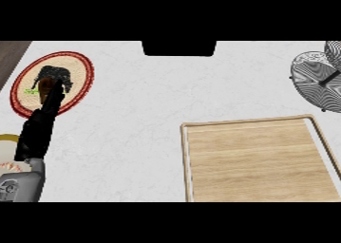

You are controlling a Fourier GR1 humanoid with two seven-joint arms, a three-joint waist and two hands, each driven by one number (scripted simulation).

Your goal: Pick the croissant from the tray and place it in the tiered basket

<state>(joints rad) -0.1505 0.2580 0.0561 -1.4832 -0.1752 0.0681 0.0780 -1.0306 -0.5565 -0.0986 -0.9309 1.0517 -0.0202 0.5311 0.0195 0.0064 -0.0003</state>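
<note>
While the wooden tray (257, 161) lies bare, the left hand (52, 90) curls round something brown over the red-rimmed plate (81, 64).

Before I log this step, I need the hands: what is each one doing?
Left hand: over the red-rimmed plate, fingers hard to read; open or shut cannot be told.
Right hand: not in view.

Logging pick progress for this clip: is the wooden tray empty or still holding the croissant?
Empty: the wooden tray shows only bare wood inside its rim. No croissant lies on it.
</note>
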